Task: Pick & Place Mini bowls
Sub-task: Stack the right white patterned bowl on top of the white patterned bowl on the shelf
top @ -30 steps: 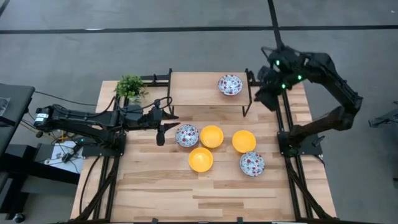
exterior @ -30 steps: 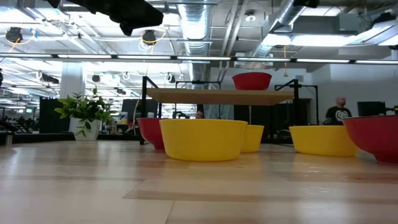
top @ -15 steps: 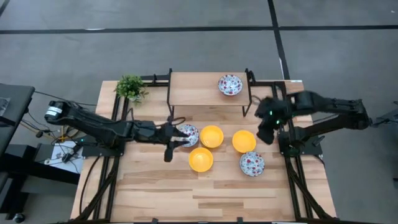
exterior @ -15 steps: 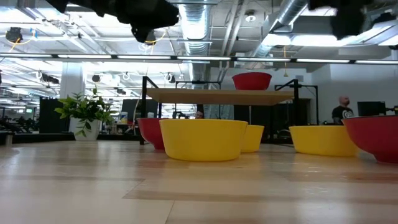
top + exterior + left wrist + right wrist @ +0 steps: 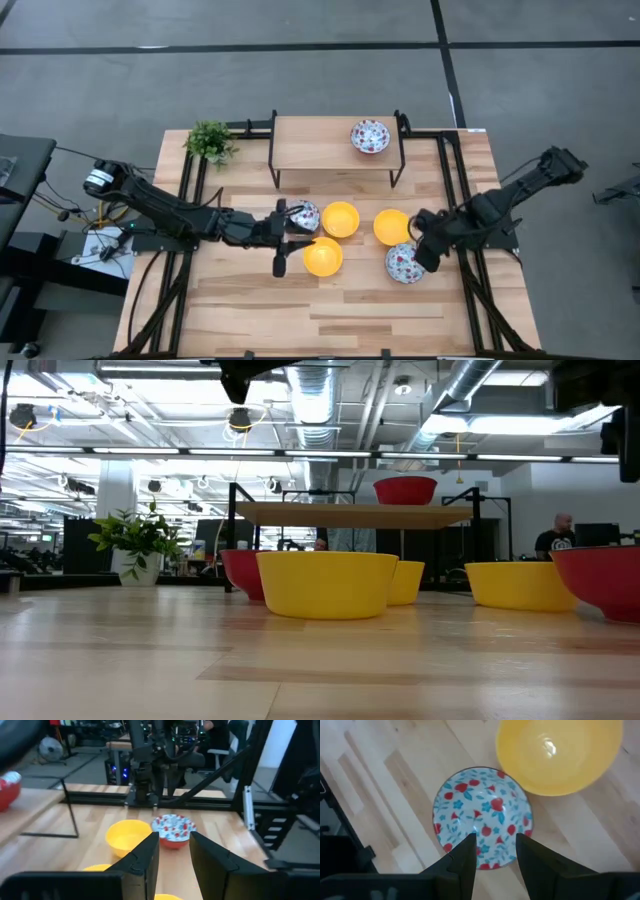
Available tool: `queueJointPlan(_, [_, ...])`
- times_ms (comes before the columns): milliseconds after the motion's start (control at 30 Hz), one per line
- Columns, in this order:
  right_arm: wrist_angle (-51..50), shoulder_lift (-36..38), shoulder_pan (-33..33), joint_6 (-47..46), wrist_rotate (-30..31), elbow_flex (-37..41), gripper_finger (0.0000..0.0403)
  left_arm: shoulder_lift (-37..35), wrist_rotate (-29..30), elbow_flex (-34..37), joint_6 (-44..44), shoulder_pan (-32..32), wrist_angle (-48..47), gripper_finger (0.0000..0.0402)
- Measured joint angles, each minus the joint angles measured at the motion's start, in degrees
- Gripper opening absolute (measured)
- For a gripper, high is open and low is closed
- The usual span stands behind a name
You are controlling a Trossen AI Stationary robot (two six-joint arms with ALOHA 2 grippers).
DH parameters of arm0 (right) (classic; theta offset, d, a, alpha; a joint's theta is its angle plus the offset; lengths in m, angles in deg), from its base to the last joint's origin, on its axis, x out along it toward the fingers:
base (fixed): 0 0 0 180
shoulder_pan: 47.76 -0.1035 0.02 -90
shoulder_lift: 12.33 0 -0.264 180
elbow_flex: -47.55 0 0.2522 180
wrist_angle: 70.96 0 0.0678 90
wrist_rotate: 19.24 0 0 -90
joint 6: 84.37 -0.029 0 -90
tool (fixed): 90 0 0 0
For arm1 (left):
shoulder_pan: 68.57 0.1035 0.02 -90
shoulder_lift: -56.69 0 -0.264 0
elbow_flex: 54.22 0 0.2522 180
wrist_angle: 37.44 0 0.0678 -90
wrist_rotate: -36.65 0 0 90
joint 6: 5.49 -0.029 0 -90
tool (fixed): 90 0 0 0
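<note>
Five mini bowls rest on their bases on the table. Three are yellow point(image 5: 340, 219), point(image 5: 392, 227), point(image 5: 322, 256). One floral bowl point(image 5: 404, 263) sits near the right side, and another point(image 5: 304, 214) is half hidden under my left arm. A sixth, floral bowl point(image 5: 370, 136) stands on the raised shelf. My left gripper point(image 5: 297, 237) hovers open above the left floral bowl and the near yellow one, pointing toward the table's right point(image 5: 173, 857). My right gripper point(image 5: 420, 255) hangs open over the right floral bowl point(image 5: 482, 817), pointing down, well above it in the low view point(image 5: 610, 405).
A small wooden shelf on black legs point(image 5: 320, 140) stands at the far middle of the table. A green potted plant point(image 5: 210, 140) sits at the far left corner. Bare wood lies along the near edge point(image 5: 330, 320). A person point(image 5: 555, 538) stands in the room behind.
My left gripper has reached toward the table's right and near edge, from beside the shelf's left leg to over the left floral and near yellow bowls. My right gripper has swung from the far right corner toward the near edge and down, ending over the right floral bowl. No bowl has moved.
</note>
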Motion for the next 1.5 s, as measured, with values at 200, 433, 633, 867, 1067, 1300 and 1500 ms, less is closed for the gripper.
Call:
queueJointPlan(200, [0.3,-1.6,-6.2,-5.2,6.8,1.3,0.0127,3.1,-1.8,-0.4,6.3,-0.4,-0.3,0.0108])
queueJointPlan(433, [-0.2,-4.1,-9.2,-9.2,7.1,1.4,0.0127,8.6,-4.9,-0.4,8.2,-1.3,-0.4,0.0108])
queueJointPlan(633, [-0.4,-6.8,-10.0,-9.7,7.0,1.4,0.0127,10.9,-5.2,-0.3,10.9,-3.2,-0.2,0.0108])
queueJointPlan(867, [-0.5,-10.0,-9.0,-9.6,7.0,1.4,0.0127,10.9,-5.2,-0.3,10.9,-5.1,-0.1,0.0108])
queueJointPlan(1067, [-2.1,-12.0,-7.8,-9.1,6.8,1.4,0.0127,10.9,-5.2,-0.3,10.9,-5.1,-0.1,0.0108])
queueJointPlan(1300, [-2.1,-12.6,-5.2,-3.2,6.2,1.4,0.0127,10.9,-5.2,-0.3,11.8,-5.1,-0.1,0.0108])
queueJointPlan(1500, [-2.1,-12.6,-1.7,5.2,3.7,1.4,0.0127,10.9,-5.2,-0.3,12.4,-5.1,0.0,0.0108])
